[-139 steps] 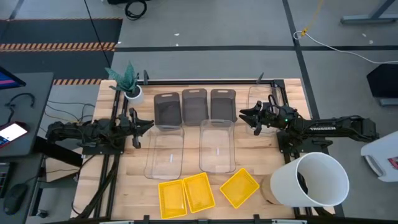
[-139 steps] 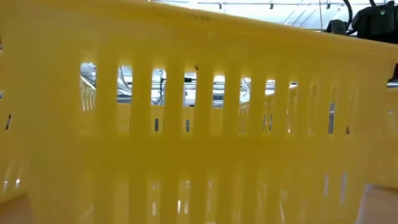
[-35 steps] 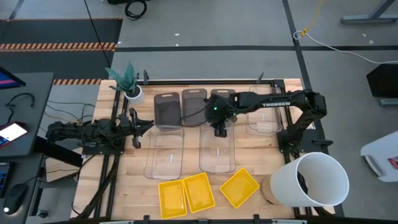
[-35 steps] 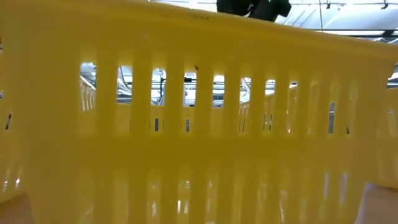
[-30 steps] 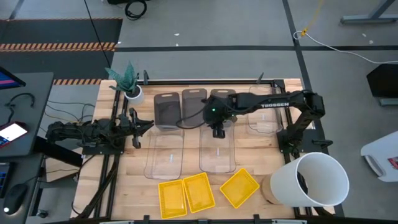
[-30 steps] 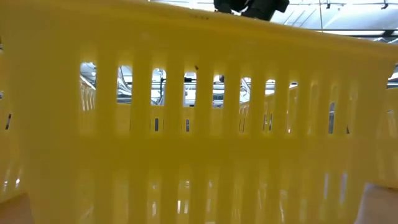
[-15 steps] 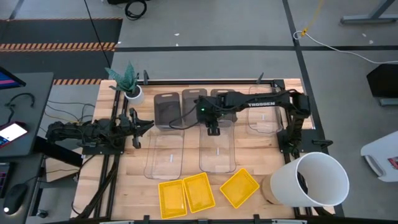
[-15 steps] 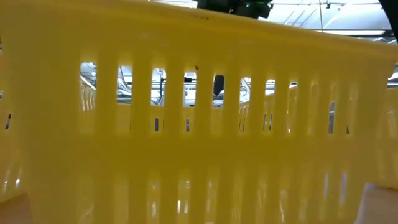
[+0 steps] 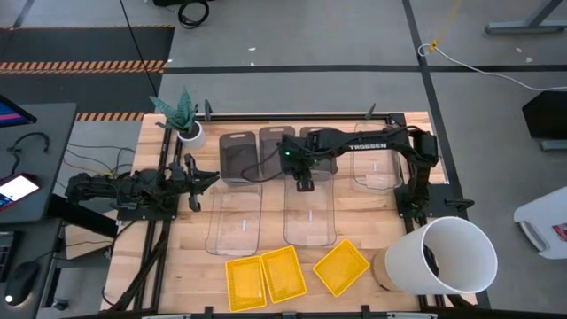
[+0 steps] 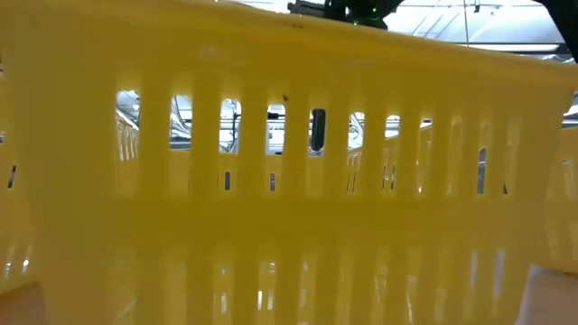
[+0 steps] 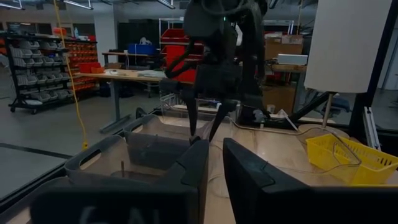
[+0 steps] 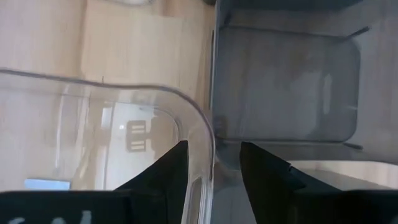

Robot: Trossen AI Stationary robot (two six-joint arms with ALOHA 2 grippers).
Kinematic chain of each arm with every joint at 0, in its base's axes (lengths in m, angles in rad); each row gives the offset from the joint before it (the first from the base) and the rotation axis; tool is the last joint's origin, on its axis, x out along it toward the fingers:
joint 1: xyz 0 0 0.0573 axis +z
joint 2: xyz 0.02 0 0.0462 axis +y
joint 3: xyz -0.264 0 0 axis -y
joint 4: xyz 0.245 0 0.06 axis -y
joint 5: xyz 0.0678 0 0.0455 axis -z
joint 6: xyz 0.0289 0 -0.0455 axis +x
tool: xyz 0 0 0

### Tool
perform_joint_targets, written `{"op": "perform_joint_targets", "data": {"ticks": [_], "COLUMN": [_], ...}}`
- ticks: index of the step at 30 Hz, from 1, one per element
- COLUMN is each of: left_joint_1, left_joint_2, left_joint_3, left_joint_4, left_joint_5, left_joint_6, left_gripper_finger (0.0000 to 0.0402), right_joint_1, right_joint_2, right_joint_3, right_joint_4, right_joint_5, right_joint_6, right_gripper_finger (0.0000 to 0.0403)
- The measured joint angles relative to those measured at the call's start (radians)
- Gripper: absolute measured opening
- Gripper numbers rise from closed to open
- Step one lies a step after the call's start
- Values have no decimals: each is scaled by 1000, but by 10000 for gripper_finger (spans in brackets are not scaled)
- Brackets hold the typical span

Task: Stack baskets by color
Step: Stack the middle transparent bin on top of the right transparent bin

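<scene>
**A:** Getting anywhere with the stacking?

**B:** Barely beginning, judging by the table (image 9: 354, 221). Seeing all nine baskets lying singly: three grey baskets (image 9: 277, 151) sitting side by side along the far edge, two clear ones in the middle, a third clear basket (image 9: 374, 158) at the far right, and three yellow baskets (image 9: 283, 273) lining the near edge. Not finding a single nest yet, so leaving every colour to do.

**A:** Working on which one?

**B:** Going, most likely, for the middle clear basket (image 9: 309, 213). Hovering the right gripper (image 9: 302, 183) at its far end, with fingers spread and straddling the rounded rim corner (catching the rim between them in the wrist view, not yet pinching). Also seeing a grey basket lying just beyond.

**A:** And lying how?

**B:** Sitting flat, mouth up, long axis running from the near edge to the far edge of the table, parallel to the neighbouring clear basket (image 9: 235, 217). Matching the greys in that direction too. Only finding the rightmost yellow basket (image 9: 341, 266) turned askew.

**A:** Doing anything with the other arm?

**B:** Waiting at the table's left side, left gripper (image 9: 197, 180) pointing inward, fingers standing a narrow gap apart, holding nothing.
</scene>
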Motion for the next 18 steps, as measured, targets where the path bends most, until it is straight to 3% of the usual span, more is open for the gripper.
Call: {"op": "perform_joint_targets", "data": {"ticks": [10,18], "left_joint_1": [0,0], "left_joint_2": [0,0], "left_joint_3": [0,0], "left_joint_4": [0,0], "left_joint_5": [0,0], "left_joint_6": [0,0], "left_gripper_finger": [59,52], "right_joint_1": [2,2], "right_joint_2": [0,0], "right_joint_3": [-59,-82], "right_joint_4": [42,52], "right_joint_5": [0,-4], "right_joint_6": [7,-14], "right_gripper_finger": [127,17]}}
